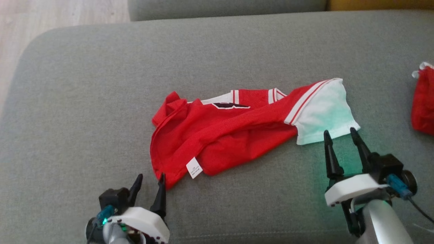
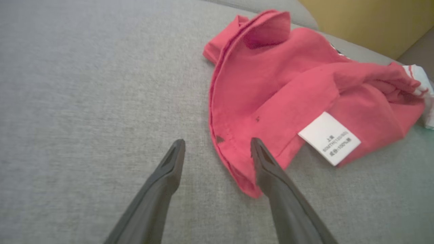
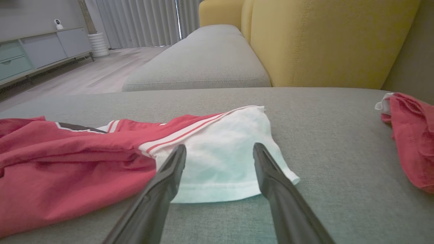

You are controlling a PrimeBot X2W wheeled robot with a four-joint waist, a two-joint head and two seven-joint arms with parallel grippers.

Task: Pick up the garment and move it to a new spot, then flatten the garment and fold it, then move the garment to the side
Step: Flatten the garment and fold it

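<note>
garment [image 1: 230, 135] lies crumpled on grey cushion [image 1: 84, 101]; left tool [image 1: 151, 176], wide, at its red hem corner; right tool [image 1: 339, 131], wide, at its white sleeve edge; nothing held.

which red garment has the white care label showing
The central red garment, label by the left gripper; the other red piece lies apart at the right edge.

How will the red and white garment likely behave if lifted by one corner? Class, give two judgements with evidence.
Probably floppy: the garment lies crumpled in soft folds on the cushion. Likely light: thin cloth, small care label. It would probably drape, not hold shape.
</note>
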